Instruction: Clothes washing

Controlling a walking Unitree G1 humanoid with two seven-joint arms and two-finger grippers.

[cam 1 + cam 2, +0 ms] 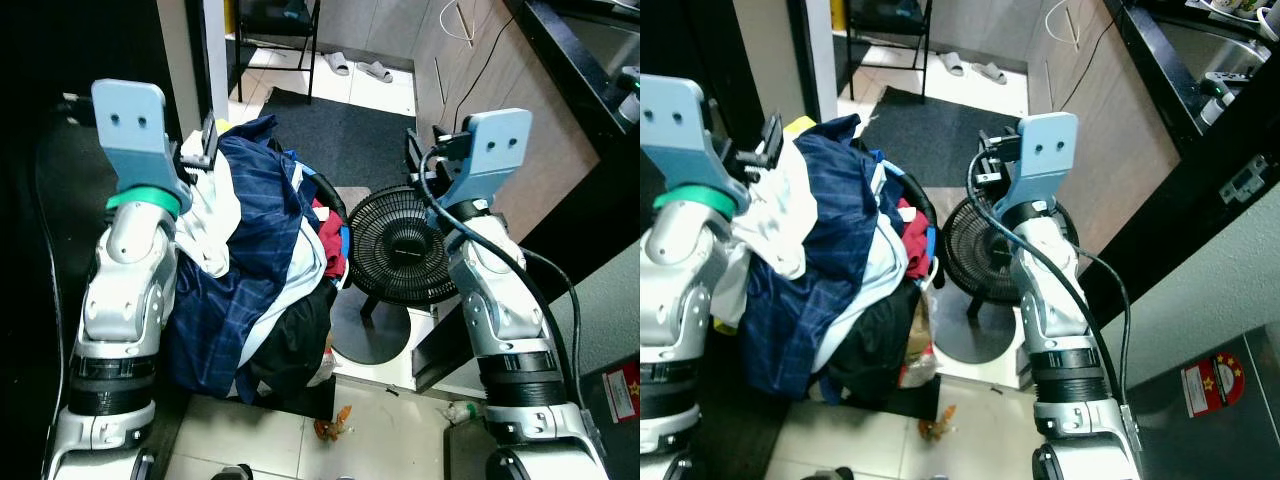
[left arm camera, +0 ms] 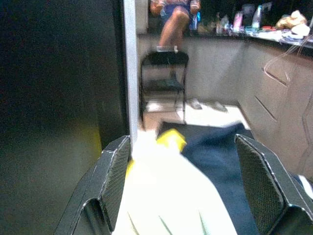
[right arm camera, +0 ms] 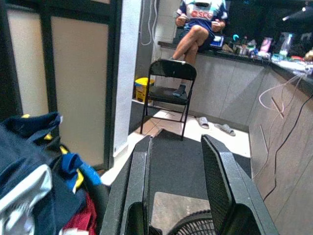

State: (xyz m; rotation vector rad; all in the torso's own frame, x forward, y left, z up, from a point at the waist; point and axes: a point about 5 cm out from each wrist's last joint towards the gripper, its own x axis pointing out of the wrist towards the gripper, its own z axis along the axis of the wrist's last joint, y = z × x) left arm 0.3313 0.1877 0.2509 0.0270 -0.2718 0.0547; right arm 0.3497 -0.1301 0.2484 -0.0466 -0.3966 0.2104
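Right wrist view: seated person (image 3: pixel 198 29)

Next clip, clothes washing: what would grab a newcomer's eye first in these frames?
The overflowing heap of clothes, mostly navy with white and red pieces, fills the middle and spills over its basket. The left gripper sits at the heap's top over a white garment, jaws open, while the right gripper hangs above a black floor fan. A person sits on the counter beyond a folding chair.
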